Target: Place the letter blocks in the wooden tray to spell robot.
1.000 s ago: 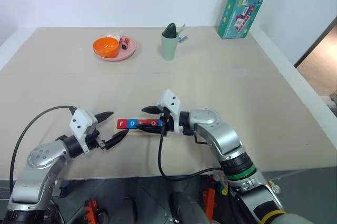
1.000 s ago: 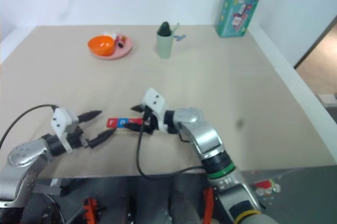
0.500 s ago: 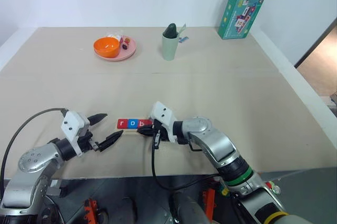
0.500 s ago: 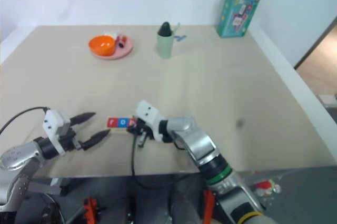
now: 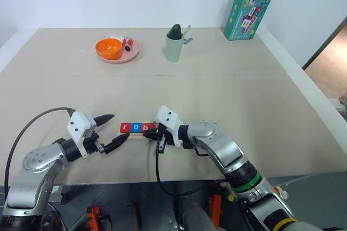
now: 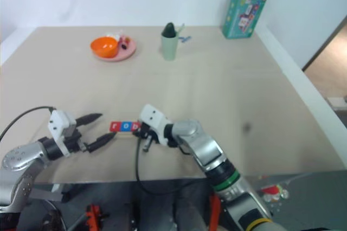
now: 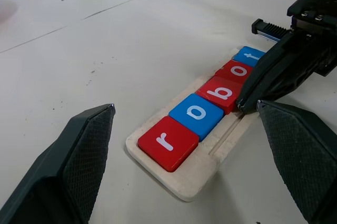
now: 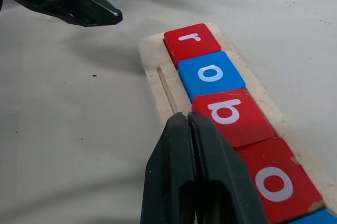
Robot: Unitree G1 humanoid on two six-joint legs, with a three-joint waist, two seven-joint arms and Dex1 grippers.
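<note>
The wooden tray (image 7: pixel 196 184) lies near the table's front edge. In it sit five letter blocks in a row: a red r (image 7: pixel 167 142), a blue o (image 7: pixel 197 114), a red b (image 7: pixel 221 92), a red o (image 7: pixel 238 70) and a blue t (image 7: pixel 249 54). My right gripper (image 8: pixel 188 120) is shut with nothing in it. Its tips sit at the tray's bare near strip beside the b block (image 8: pixel 231 116). My left gripper (image 5: pixel 118 127) is open just off the tray's r end and holds nothing.
At the back of the table stand a pink plate (image 5: pixel 132 53) with an orange bowl (image 5: pixel 109 48), a green cup (image 5: pixel 174 45) and a green carton (image 5: pixel 248 10). The table's front edge runs close below both grippers.
My right gripper has shut and dropped from over the blocks to the tray's near strip. The left gripper has stayed open in place.
</note>
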